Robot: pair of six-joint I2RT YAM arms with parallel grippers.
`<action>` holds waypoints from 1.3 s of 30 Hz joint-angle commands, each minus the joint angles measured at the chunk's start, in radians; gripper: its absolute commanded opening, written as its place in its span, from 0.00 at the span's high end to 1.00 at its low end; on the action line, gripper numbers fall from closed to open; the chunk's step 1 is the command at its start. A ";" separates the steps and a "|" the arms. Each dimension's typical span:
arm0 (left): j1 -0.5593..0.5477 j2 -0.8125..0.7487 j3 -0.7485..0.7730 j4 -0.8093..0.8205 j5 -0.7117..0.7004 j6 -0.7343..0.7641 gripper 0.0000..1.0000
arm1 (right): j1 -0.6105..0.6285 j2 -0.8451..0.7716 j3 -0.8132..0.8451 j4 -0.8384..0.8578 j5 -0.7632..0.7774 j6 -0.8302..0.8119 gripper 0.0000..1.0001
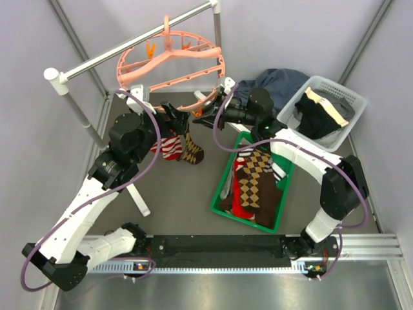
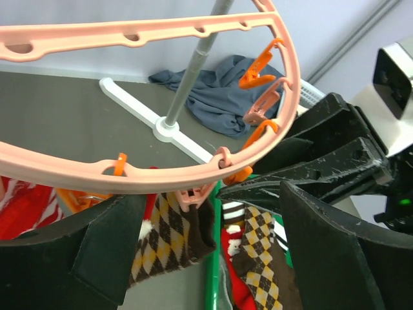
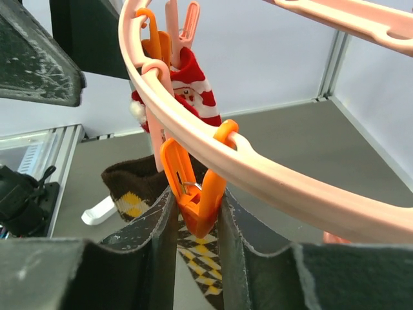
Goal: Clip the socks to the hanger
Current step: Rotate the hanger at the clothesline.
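1. Right fingers (image 3: 139, 258), matte black and scuffed, pinch a glossy orange clip (image 3: 193, 194) under the ring of the hanger (image 3: 290, 190). That arm stretches from its base toward 10 o'clock.
2. Left fingers (image 2: 90, 252) stand spread wide beneath the ring's rim. The left arm angles toward 1 o'clock, elbow bent.
3. Round, smooth and spoked, the salmon plastic hanger hangs at 12 o'clock over the counter (image 1: 181, 194).
4. A red-and-white striped sock (image 3: 197, 97) and a knitted brown argyle sock (image 3: 129, 190) dangle clipped from it, side by side.
5. More socks (image 1: 255, 184) lie heaped in a green tray (image 1: 219, 188) at 4 o'clock of the hanger.
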 commanded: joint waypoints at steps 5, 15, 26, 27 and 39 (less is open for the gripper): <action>0.000 -0.039 0.077 0.001 0.073 -0.011 0.12 | 0.047 -0.111 -0.024 -0.004 0.116 -0.054 0.89; 0.002 -0.059 0.097 -0.049 0.082 -0.045 0.16 | 0.251 -0.192 -0.024 -0.144 0.617 -0.263 0.91; 0.002 -0.048 0.114 -0.103 0.004 -0.061 0.26 | 0.406 -0.169 0.003 -0.156 0.893 -0.375 0.91; 0.002 -0.045 0.112 -0.108 -0.008 -0.062 0.26 | 0.411 -0.168 0.009 -0.156 0.905 -0.381 0.91; 0.002 -0.077 0.160 -0.184 -0.019 -0.116 0.31 | 0.441 -0.136 0.020 -0.146 0.953 -0.392 0.90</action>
